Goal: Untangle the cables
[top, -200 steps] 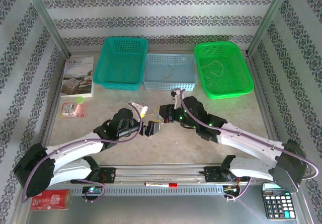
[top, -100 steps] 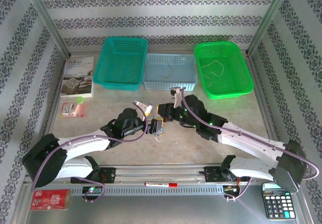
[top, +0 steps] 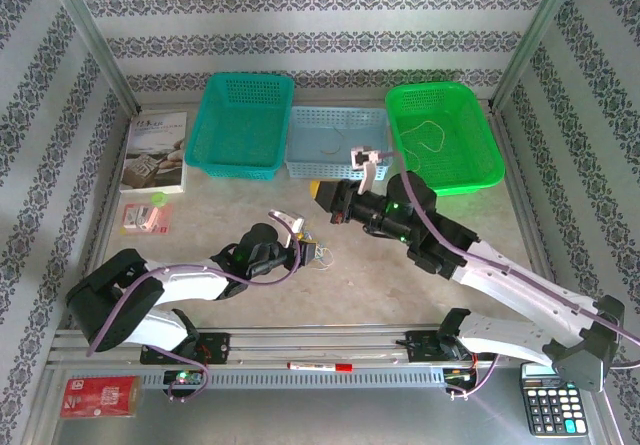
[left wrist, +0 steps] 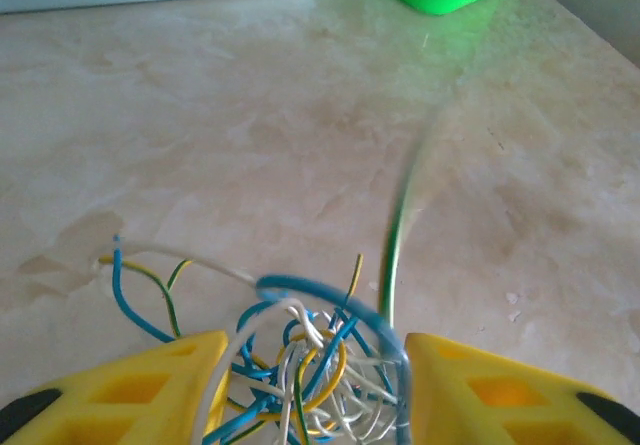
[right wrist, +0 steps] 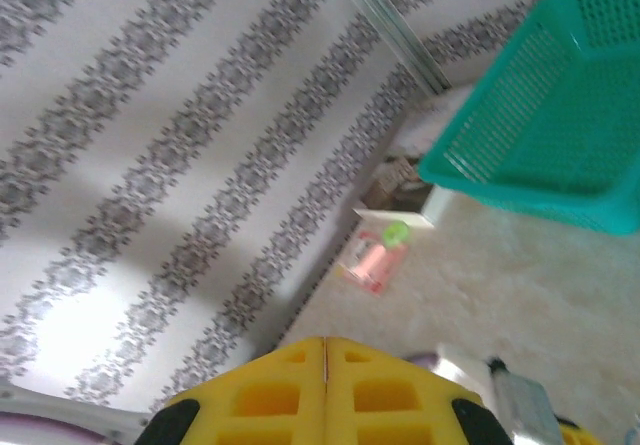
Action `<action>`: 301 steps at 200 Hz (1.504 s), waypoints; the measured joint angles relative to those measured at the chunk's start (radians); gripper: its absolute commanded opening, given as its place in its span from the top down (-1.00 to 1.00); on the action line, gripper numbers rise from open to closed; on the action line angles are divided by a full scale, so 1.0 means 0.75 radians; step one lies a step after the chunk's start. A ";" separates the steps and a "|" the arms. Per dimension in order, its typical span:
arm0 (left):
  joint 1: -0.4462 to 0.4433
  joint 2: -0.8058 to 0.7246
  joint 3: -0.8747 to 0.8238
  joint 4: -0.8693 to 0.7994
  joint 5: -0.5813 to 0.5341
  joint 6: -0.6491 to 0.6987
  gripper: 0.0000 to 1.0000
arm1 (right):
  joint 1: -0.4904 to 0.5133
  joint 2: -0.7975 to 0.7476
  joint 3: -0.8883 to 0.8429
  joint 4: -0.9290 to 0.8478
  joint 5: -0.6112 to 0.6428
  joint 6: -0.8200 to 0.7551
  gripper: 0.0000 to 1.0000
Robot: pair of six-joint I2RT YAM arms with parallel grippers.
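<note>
The cables are a tangled wad of blue, white and yellow-green strands lying on the table. My left gripper has its yellow fingers on both sides of the wad and is part open, low over the table. One green strand rises out of the wad, blurred. My right gripper hangs above and behind the wad, pointing left. Its fingers are pressed together and no strand shows between them.
Three baskets stand at the back: teal, pale blue with a strand inside, and green holding a whitish strand. A book and a pink packet lie at the left, and a calculator at the near right.
The right gripper has pulled up, away from the left one. The left gripper has slid right and down to the table with the tangle.
</note>
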 measured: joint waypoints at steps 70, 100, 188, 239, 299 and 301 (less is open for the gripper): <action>0.000 0.005 -0.022 0.031 0.000 -0.023 -0.02 | -0.134 -0.025 0.172 -0.029 -0.028 -0.033 1.00; 0.000 -0.021 -0.027 0.035 0.001 -0.047 -0.31 | -0.218 -0.032 0.188 -0.035 -0.034 -0.038 1.00; 0.000 -0.424 0.033 -0.216 -0.094 -0.159 -1.00 | -0.506 0.114 0.190 -0.042 -0.052 -0.040 1.00; 0.035 -0.577 0.158 -0.492 -0.303 -0.172 -1.00 | -0.642 0.408 0.303 -0.023 -0.060 -0.080 1.00; 0.396 -0.394 0.299 -0.602 -0.269 -0.268 -0.99 | -0.730 0.892 0.649 0.010 -0.083 -0.150 1.00; 0.407 -0.379 0.306 -0.601 -0.260 -0.271 -1.00 | -0.731 0.906 0.660 0.012 -0.084 -0.152 1.00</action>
